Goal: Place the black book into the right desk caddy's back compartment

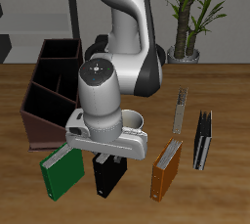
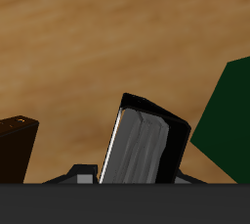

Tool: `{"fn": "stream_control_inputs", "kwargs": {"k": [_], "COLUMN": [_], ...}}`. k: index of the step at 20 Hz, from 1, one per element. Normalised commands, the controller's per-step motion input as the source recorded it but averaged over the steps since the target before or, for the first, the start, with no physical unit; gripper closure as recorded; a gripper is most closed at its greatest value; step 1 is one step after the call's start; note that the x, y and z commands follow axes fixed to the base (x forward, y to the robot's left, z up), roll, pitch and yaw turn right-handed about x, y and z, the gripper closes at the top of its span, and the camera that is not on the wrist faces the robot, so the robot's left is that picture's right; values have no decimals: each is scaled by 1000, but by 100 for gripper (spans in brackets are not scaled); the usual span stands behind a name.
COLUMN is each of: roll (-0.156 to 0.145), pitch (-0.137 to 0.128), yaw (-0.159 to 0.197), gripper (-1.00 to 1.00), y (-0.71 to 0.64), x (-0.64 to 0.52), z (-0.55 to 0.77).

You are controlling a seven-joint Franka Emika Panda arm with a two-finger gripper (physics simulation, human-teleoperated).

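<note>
The black book (image 1: 107, 176) stands on the table near its front edge, between a green book (image 1: 61, 169) and an orange-brown book (image 1: 166, 167). My gripper (image 1: 105, 159) is straight over it, fingers down at the book's top edge. In the wrist view the black book (image 2: 146, 140) fills the space in front of my gripper (image 2: 139, 177), white page edges showing. Small grey finger parts flank it. I cannot make out whether they press on the cover. The right desk caddy (image 1: 47, 83) stands farther back, dark brown with several open sections. Which section is the back compartment is unclear from here.
A white mug (image 1: 136, 122) stands just behind the gripper. A dark grey book (image 1: 202, 138) and a thin grey upright item (image 1: 179, 111) stand beyond the orange-brown book (image 2: 15, 150). The green book (image 2: 227, 120) is close beside the black one.
</note>
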Motion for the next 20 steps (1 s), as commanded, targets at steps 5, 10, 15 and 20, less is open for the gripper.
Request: {"fn": "stream_control_inputs", "kwargs": {"k": [5, 10, 15, 20], "roll": [2, -11, -6, -18], "pitch": [-33, -72, -62, -83], "yaw": [18, 22, 41, 54], "gripper": [100, 100, 100, 100], "y": [-23, -89, -68, -149], "x": [-66, -189, -239, -408], "z": [217, 466, 434, 510]}}
